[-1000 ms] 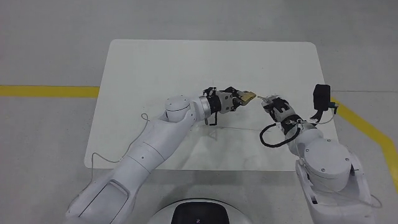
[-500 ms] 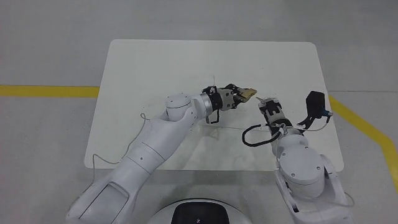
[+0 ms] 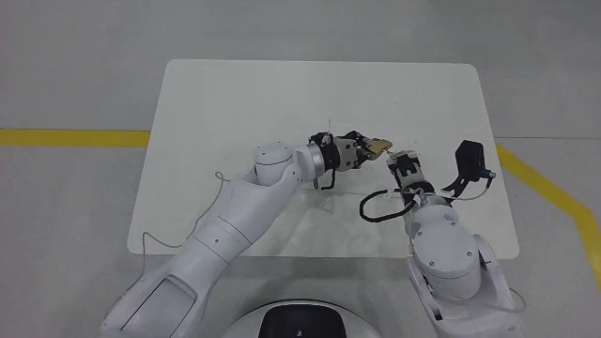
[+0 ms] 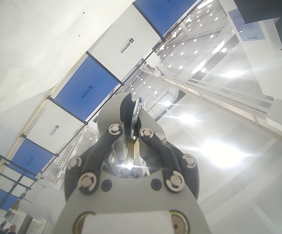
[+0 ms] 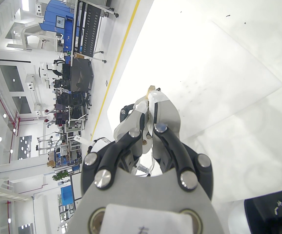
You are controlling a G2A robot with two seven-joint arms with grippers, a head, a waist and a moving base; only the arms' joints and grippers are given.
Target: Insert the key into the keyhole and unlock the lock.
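Lock (image 3: pixel 377 146), brass-bodied, held above the white table (image 3: pixel 282 94) near its middle. Read the top view from left to right. First you meet the left gripper (image 3: pixel 362 148), whose fingers are closed on the lock. Its own wrist view confirms the hold, with the silver shackle (image 4: pixel 136 108) pinched between the two pads. Next comes a narrow gap with the thin key in it. Then you find the right gripper (image 3: pixel 400 161), just beside the lock and pointed toward it. Its fingers (image 5: pixel 165 108) are closed on the key (image 5: pixel 151 89), and a short brass tip pokes out past the pads in the right wrist view. The key is so fine in the top view that you cannot tell whether its tip touches the lock.

Progress, offered as a judgement: both pieces are in hand and brought face to face, so the pick-up and rough alignment look done. What appears left to you is the insertion into the keyhole, the turn, and the freeing of the shackle.

Writing: the blue panels (image 4: pixel 87 91) and white panels (image 4: pixel 126 44) behind the left gripper each carry a small printed wordmark. A strip of tape (image 5: pixel 143 222) on the right wrist housing bears a dark mark. Neither bears on the task, and both are left unread.
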